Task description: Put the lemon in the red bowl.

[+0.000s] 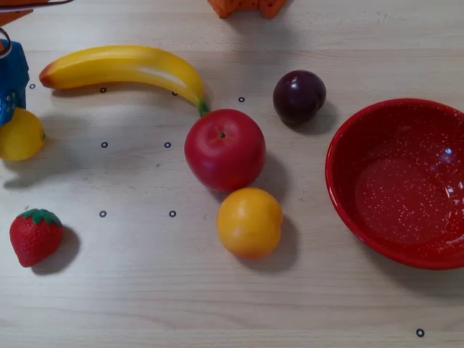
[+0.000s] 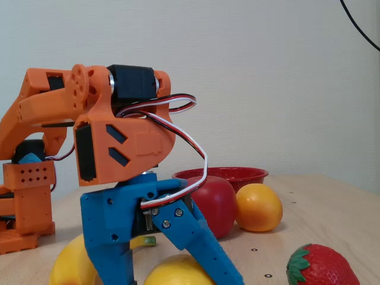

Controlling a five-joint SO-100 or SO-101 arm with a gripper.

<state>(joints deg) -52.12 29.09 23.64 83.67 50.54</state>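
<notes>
The lemon (image 1: 20, 134) lies on the table at the far left edge of the overhead view. In the fixed view the lemon (image 2: 175, 272) shows low down between the two blue fingers. My gripper (image 1: 9, 94) comes in from the top left and covers the lemon's upper edge. In the fixed view my gripper (image 2: 169, 276) is open, with its jaws spread to either side of the lemon and its tips cut off by the bottom edge. The red bowl (image 1: 341, 181) stands empty at the right of the overhead view. Only its rim (image 2: 219, 174) shows in the fixed view.
Between the lemon and the bowl lie a banana (image 1: 123, 65), a red apple (image 1: 225, 148), an orange ball fruit (image 1: 250, 221) and a dark plum (image 1: 299, 96). A strawberry (image 1: 35, 235) lies below the lemon. The arm's orange base (image 2: 27, 202) stands at the left of the fixed view.
</notes>
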